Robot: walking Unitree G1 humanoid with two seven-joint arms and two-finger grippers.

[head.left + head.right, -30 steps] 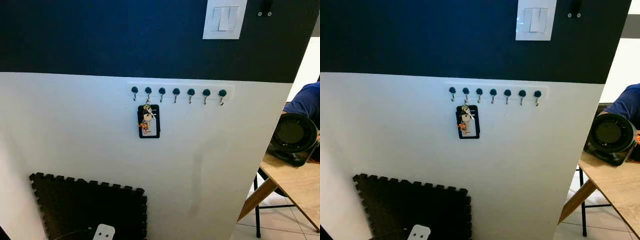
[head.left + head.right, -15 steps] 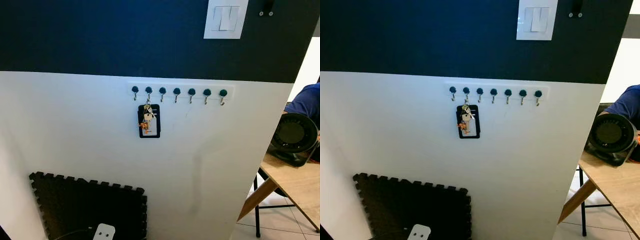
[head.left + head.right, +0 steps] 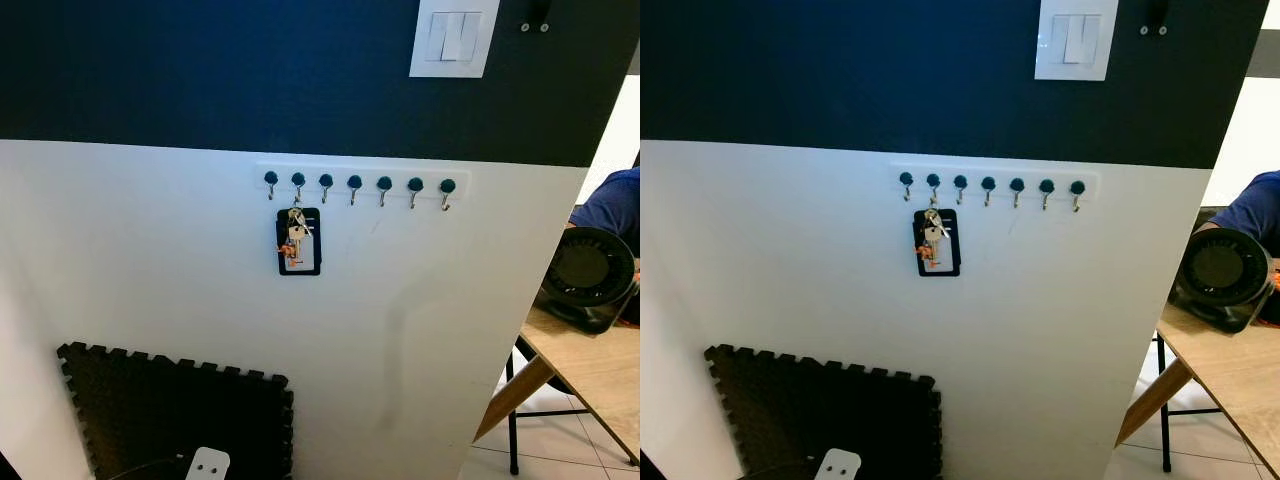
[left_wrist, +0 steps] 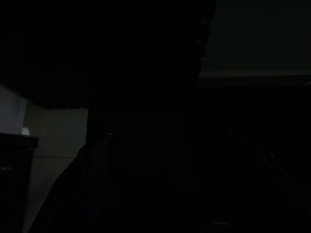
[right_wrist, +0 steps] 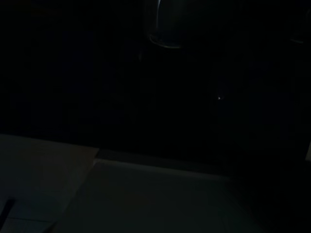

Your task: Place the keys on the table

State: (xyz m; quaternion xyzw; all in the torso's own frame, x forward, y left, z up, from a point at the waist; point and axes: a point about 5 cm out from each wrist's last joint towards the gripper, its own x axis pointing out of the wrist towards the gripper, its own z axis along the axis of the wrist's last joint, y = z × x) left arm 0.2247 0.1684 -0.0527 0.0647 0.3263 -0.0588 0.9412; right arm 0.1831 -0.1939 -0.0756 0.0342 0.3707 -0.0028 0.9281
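Gripper cameras see darkness; eye views show keys (image 3: 297, 240) hanging.

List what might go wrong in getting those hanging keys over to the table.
1. The keys hang from the second hook of a close-set hook row; a claw may snag neighbouring hooks.
2. On the wooden table, a black round device sits near the edge and could be knocked.
3. A person is beside the table.
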